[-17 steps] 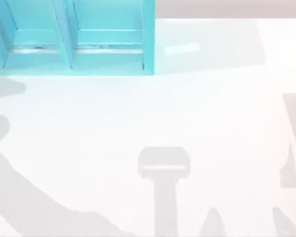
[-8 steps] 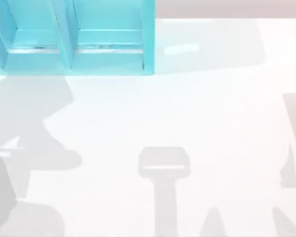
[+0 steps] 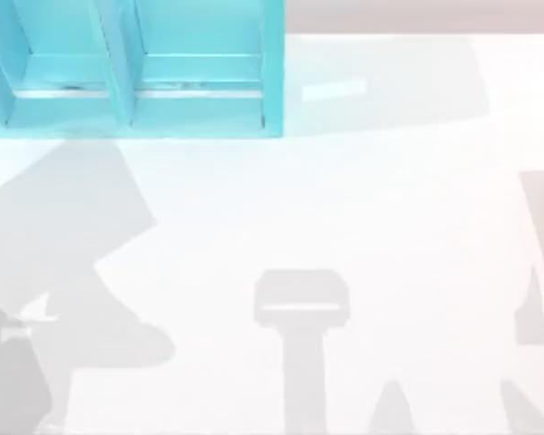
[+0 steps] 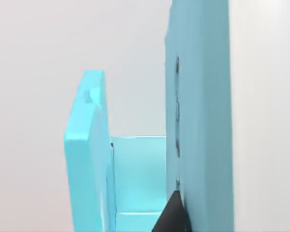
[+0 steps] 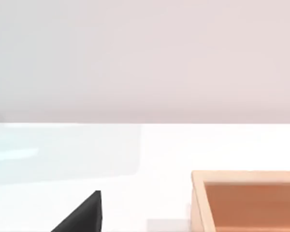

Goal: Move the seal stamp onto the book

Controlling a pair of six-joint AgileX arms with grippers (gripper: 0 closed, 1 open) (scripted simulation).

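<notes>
Top view, looking down on a white table: shows a turquoise shelf unit at the far left, open compartments facing the near side, likely parked there as scenery rather than as part of the job. Shows too a broad grey shadow spread over the near left, probably thrown by the left arm hanging above that side.

Left wrist view: catches the dark tip of the left gripper close against the shelf unit's side wall, with a compartment opening just beside it. Cannot tell whether released or clenched, and nothing seen in its hold. Seems raised and pointed far-left to look the area over, not to grasp.

Right wrist view: catches the dark tip of the right gripper over bare table, near a shallow wooden tray on the right side. Again cannot tell the grip. Looks idle.

Whereabouts of the seal stamp and the book: cannot tell from these angles. Judged as the very start, with finding and reaching for the seal stamp not yet done.
</notes>
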